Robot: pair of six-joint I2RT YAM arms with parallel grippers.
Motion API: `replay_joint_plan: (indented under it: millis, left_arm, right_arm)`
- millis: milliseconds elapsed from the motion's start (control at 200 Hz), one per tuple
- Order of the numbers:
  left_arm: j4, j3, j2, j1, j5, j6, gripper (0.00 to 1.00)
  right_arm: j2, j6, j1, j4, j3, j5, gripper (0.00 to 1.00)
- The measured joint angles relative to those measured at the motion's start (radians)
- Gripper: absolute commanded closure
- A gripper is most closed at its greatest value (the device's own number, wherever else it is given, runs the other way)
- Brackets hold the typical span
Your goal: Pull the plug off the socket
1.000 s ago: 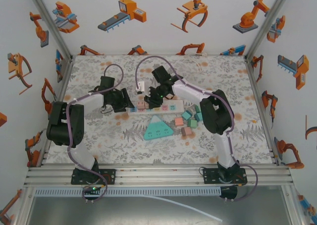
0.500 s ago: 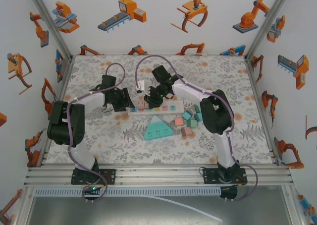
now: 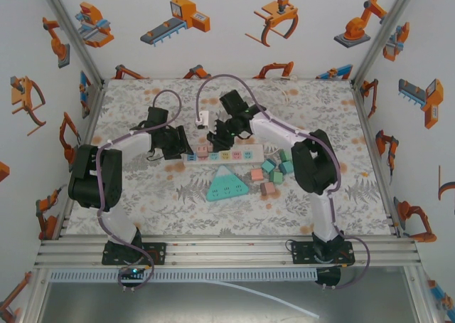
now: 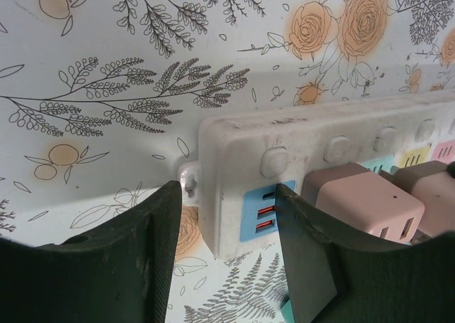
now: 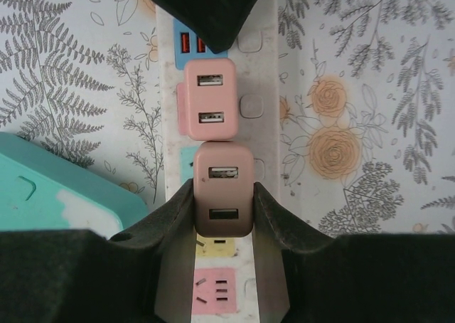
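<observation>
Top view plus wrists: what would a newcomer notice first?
The white strip sits mid-table. The right gripper has its jaws clamped on a pink plug over the strip, with a second plug just beyond, while the left gripper straddles the strip's end. A teal triangular block lies nearer the bases.

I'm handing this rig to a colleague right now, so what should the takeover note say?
Left gripper: jaws stand around the blue-panel end of the power strip; whether they pinch it is unclear.
Right gripper: shut on the darker pink plug, next to a lighter pink plug on the strip.
Done: the plug is grasped.
Left: carry it away; the pictures show it free of the strip.
</observation>
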Motion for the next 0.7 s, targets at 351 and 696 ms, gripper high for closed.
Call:
replay_joint_plan:
  millis: [351, 696]
  left_arm:
    - [0.01, -0.037, -0.037, 0.001, 0.027, -0.013, 0.31]
    - [0.043, -0.103, -0.324, -0.008, 0.031, -0.058, 0.27]
  right_arm:
    - [-0.2, 0.268, -0.01, 0.133, -0.142, 0.058, 0.87]
    - [-0.684, 0.924, -0.219, 0.383, -0.639, 0.189, 0.88]
